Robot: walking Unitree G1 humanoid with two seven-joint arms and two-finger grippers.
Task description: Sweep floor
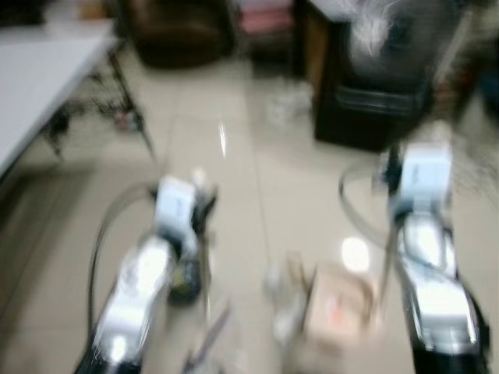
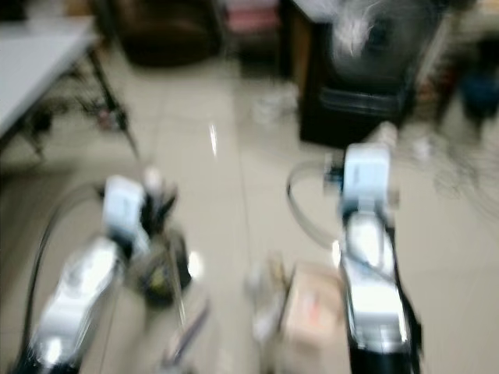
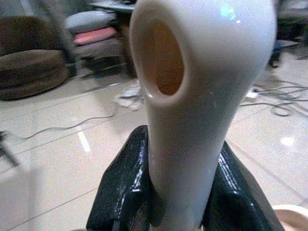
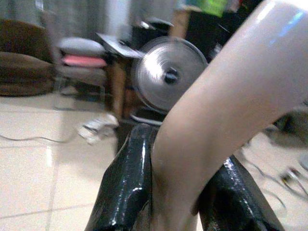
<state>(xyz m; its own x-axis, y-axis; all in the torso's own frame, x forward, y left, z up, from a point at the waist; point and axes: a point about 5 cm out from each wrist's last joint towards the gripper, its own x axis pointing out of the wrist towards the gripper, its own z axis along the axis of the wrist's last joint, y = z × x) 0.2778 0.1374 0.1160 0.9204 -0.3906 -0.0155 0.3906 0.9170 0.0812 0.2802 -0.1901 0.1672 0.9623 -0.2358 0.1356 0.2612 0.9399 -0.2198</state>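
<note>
While the head views are blurred, the wrist views are sharp enough to read both grasps.

Left tool (image 3: 185, 202): its two black fingers (image 3: 127, 192) are clamped on a cream handle (image 3: 202, 96) with an oval hanging hole near its rounded end (a broom or a dustpan, cannot tell which).
Right tool (image 4: 180, 192): closed on a second cream handle (image 4: 226, 110), which curves up and away between the glossy black fingers (image 4: 127, 183).
Arms: both silver arms reach forward and down over the floor, left arm (image 1: 136, 292) and right arm (image 1: 433, 280) well apart.
Floor (image 1: 249, 156): pale glossy tiles with light glare; a cable (image 3: 62, 127) trails across it.
Between the arms: a pale box-like item with a reddish patch (image 1: 339, 308) and small litter beside it, too blurred to name.
Further out: crumpled paper (image 4: 98, 127) near a dark cabinet (image 1: 370, 113) and a round fan (image 4: 168, 77).
Left side: a white desk (image 1: 39, 78) on dark folding legs.
Background: a brown cushioned seat (image 3: 31, 67) and stacked grey and pink cushions (image 3: 94, 31).
</note>
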